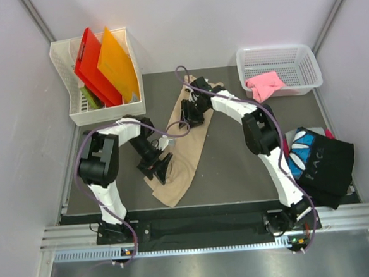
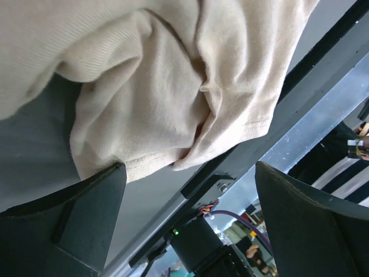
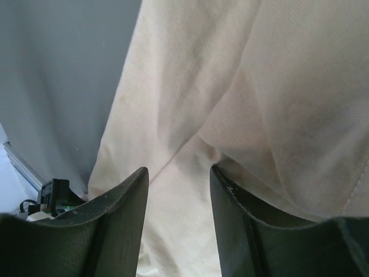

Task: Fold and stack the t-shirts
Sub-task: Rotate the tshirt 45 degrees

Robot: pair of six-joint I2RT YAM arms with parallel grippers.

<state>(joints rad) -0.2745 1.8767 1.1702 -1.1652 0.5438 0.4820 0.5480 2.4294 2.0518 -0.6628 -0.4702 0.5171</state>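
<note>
large plain tan cloth t-shirt (image 1: pixel 188 152): bunched in a long wrinkled strip mid-counter, running far-right to near-left on the dark grey counter (image 1: pixel 237 166)
left gripper (image 1: pixel 159 168): over the strip's near end, jaws spread wide
right gripper (image 1: pixel 191 112): at the strip's far end, jaws half apart against tan cloth; cannot tell if pinching
black t-shirt with blue-and-white print (image 1: pixel 322 160): heaped at the counter's right edge
small pink t-shirt (image 1: pixel 264 85): in the white plastic basket (image 1: pixel 306 66), far right
white slotted rack (image 1: pixel 74 105): far left, holds red and orange sheets
</note>
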